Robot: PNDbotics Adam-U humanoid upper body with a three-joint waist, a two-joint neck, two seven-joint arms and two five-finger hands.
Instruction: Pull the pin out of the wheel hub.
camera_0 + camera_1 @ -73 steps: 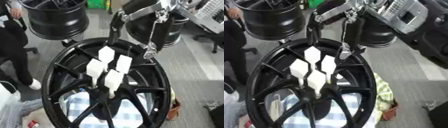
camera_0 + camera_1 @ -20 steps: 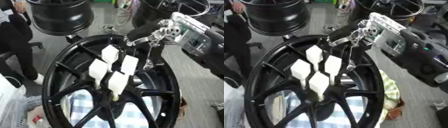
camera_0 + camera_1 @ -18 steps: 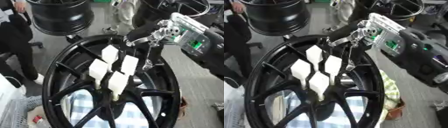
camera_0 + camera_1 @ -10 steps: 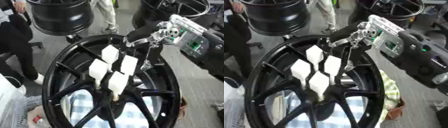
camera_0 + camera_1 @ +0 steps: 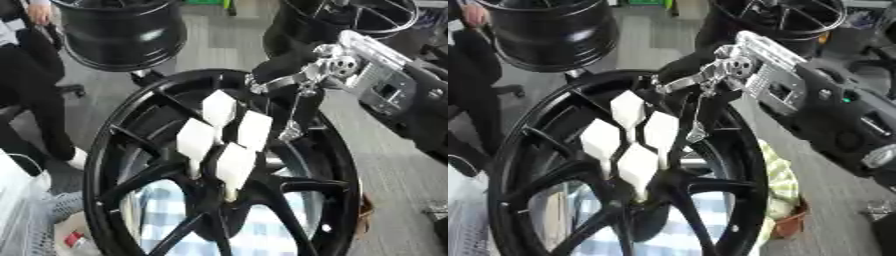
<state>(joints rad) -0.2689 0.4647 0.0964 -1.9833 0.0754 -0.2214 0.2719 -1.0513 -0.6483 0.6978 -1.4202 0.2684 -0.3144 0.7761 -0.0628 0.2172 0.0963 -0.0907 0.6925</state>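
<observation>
Your right hand [image 5: 302,82] hangs above the wheel hub [image 5: 219,165], beside four white pins [image 5: 238,131]; finger state cannot be told.

The right hand [image 5: 710,82] reaches in from the upper right, fingers pointing down.

Pins [image 5: 226,135] in wheel hub [image 5: 131,150] centre; robot hand [image 5: 710,75] just right.

Beyond my work two other black rims stand on the grey floor, one [image 5: 122,32] at far left, one [image 5: 350,20] at far right. A person in dark clothes [image 5: 31,80] stands at the left edge. Blue checked cloth [image 5: 175,210] shows below, green checked cloth [image 5: 779,182] to the right
</observation>
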